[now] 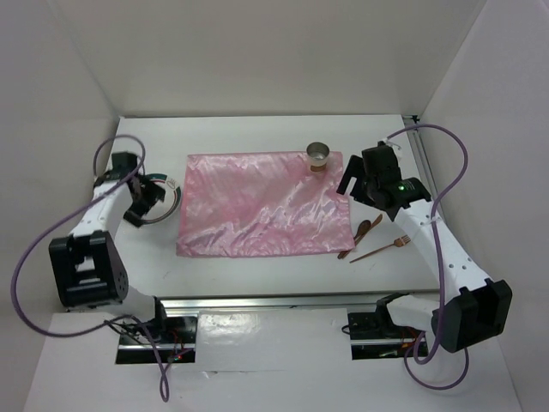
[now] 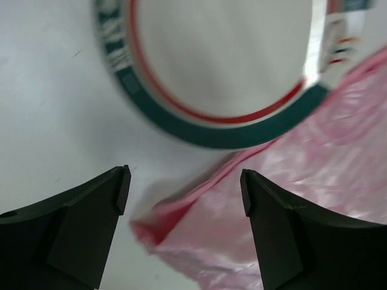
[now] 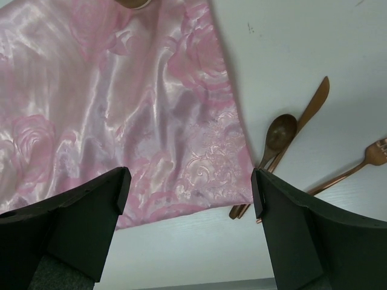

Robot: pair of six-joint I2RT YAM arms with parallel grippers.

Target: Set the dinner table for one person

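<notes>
The white dinner table (image 1: 257, 276) carries a shiny pink cloth (image 1: 262, 206) in its middle. A small metal cup (image 1: 318, 155) stands on the cloth's far right corner. A white plate (image 1: 165, 199) with a green and red rim lies left of the cloth. My left gripper (image 1: 146, 206) hovers over it, open and empty. In the left wrist view the plate (image 2: 224, 60) lies ahead of the open gripper (image 2: 184, 193), with a cloth corner (image 2: 272, 211) below. My right gripper (image 1: 347, 186) is open and empty above the cloth's right edge (image 3: 181, 121).
A copper spoon (image 3: 281, 132), knife (image 3: 313, 106) and fork (image 3: 363, 162) lie together on the table right of the cloth; they also show in the top view, the fork (image 1: 383, 249) nearest the right arm. White walls close in the table on three sides.
</notes>
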